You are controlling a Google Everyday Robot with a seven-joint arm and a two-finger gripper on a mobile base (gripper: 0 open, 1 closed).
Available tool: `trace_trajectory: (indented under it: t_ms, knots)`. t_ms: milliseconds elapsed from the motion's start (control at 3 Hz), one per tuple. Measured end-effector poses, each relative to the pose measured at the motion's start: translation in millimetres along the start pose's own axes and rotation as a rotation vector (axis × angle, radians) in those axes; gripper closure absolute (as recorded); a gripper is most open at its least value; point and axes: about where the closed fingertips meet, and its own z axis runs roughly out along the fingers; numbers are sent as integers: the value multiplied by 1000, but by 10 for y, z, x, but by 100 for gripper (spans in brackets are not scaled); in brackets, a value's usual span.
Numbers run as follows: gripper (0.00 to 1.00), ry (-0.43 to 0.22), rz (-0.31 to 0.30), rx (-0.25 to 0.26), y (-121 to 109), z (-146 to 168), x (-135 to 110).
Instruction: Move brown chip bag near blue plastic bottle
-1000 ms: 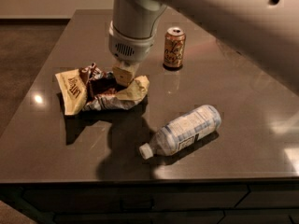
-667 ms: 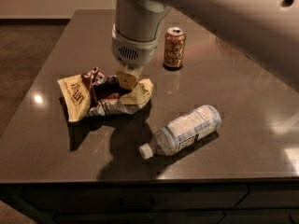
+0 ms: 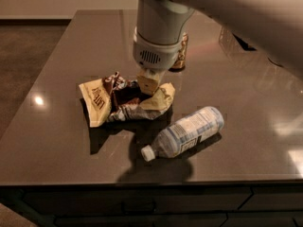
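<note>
The brown chip bag [image 3: 116, 102] is a crumpled foil bag with pale yellow ends and a brown middle, at the centre-left of the dark table [image 3: 61, 60]. My gripper [image 3: 150, 83] comes down from above and is opening at the bag's upper right part. The bag casts a shadow on the table just in front of it and seems slightly raised. The blue plastic bottle [image 3: 187, 132] lies on its side just right of and in front of the bag. Its white cap [image 3: 147, 153] points to the front left. A small gap separates bag and bottle.
An orange-gold drink can [image 3: 182, 56] stands behind the gripper, mostly hidden by the wrist. The arm [image 3: 246, 13] crosses the upper right. The table's front edge [image 3: 151, 183] runs close in front of the bottle. The floor lies to the left.
My gripper has moved to the right with the chip bag in it, bringing the bag closer to the bottle. The bottle and can have not moved.
</note>
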Motion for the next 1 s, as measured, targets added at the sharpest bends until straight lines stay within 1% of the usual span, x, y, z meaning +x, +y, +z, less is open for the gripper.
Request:
trace_trajectory:
  t_ms: [333,1000]
  knots:
    - [59,10,37,17,-59,-76,182]
    - [13,-3,34,28,-57,-108,152]
